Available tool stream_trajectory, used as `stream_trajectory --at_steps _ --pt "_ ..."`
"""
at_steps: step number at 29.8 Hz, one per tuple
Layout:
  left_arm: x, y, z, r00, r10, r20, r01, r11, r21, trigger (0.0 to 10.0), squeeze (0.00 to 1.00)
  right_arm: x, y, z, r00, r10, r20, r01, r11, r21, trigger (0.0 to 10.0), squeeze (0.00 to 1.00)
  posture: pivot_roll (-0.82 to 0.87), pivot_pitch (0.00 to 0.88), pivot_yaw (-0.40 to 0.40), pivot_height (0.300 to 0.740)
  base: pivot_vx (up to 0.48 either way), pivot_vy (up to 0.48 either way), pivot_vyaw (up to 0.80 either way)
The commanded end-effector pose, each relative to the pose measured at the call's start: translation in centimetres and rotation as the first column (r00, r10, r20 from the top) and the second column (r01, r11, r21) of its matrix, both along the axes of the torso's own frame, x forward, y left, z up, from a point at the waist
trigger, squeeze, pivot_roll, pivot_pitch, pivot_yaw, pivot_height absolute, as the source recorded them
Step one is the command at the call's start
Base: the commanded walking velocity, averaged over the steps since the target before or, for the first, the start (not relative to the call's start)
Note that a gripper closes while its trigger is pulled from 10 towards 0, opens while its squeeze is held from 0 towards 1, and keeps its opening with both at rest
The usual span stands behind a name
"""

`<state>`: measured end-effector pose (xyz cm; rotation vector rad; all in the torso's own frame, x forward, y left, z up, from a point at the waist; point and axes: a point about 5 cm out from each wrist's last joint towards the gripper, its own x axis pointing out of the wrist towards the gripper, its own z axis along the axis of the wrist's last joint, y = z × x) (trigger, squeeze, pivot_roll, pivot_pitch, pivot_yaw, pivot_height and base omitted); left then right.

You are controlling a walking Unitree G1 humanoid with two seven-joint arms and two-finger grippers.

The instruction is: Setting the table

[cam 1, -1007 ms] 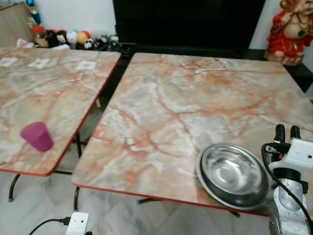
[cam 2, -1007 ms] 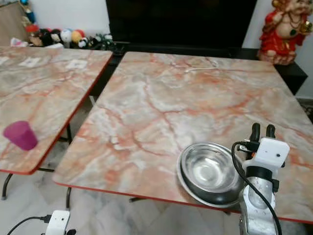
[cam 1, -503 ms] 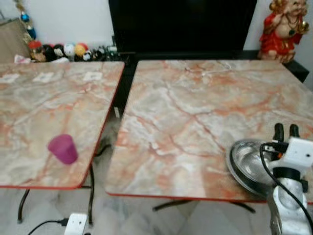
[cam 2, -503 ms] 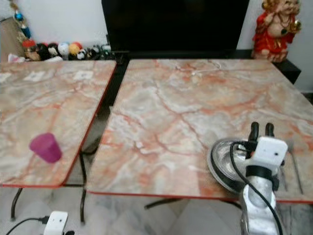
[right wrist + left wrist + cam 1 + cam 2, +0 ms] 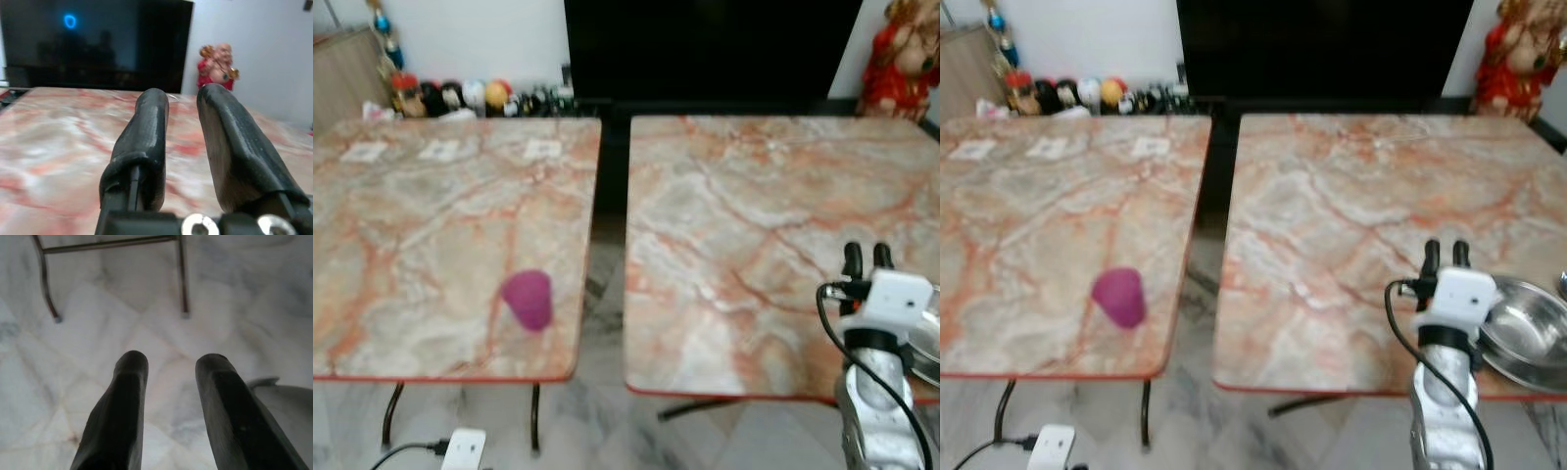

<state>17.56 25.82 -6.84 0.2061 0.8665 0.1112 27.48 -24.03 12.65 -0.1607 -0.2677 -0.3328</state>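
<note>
Two marble-patterned surfaces stand side by side with a narrow floor gap between them. The left surface (image 5: 1028, 245) carries a purple cup (image 5: 1119, 297) near its front right corner. The right surface (image 5: 1351, 225) lies open, apart from a steel bowl (image 5: 1525, 333) at its front right edge.

No legible text, brand, number or sign anywhere. Three small white cards (image 5: 440, 150) on the left desk (image 5: 401, 294), along its far edge: too blurred to read, print not discernible. Glowing blue ring (image 5: 70, 21) on the dark screen (image 5: 98, 39) behind the right desk (image 5: 1351, 235): a plain mark, no lettering made out. White housing (image 5: 1461, 292) at the right wrist: unmarked. White block (image 5: 466, 449) on the floor, near the left desk's front leg: unmarked.
</note>
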Motion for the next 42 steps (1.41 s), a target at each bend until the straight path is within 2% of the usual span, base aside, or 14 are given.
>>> stream_trajectory --at_steps 1,19,30,35,42 --pt "-0.9 0.2 -0.4 0.999 0.017 -0.031 -0.017 1.000 0.002 10.0 0.00 0.5 0.6 0.5 1.000 0.026 0.017 -0.026 1.000 -0.005 10.0 0.00 0.12 0.000 -0.024 0.740 0.000 0.476 0.00" --pt "-0.6 -0.3 -0.4 1.000 0.008 -0.018 -0.008 1.000 0.003 10.0 0.00 1.2 1.4 0.5 0.998 0.053 0.024 -0.053 0.999 0.003 10.0 0.00 0.13 0.000 -0.027 0.740 0.000 0.475 0.00" --pt "0.5 -0.5 0.1 1.000 -0.005 0.026 0.005 1.000 0.008 10.0 0.00 1.7 1.4 0.5 0.997 0.077 0.007 -0.077 0.997 0.006 10.0 0.00 0.12 0.000 -0.024 0.740 0.000 0.000 0.00" --pt "1.2 -0.4 0.5 0.999 -0.004 0.052 0.003 1.000 0.011 10.0 0.00 1.5 1.2 0.4 0.997 0.076 0.003 -0.076 0.997 0.003 10.0 0.00 0.13 0.000 -0.025 0.740 0.000 0.000 0.00" --pt "1.4 -0.3 0.7 0.998 -0.025 0.060 0.024 0.999 0.024 10.0 0.00 1.2 1.3 0.4 0.998 0.067 0.007 -0.068 0.997 0.022 10.0 0.00 0.13 0.000 -0.022 0.740 0.000 0.000 0.00"
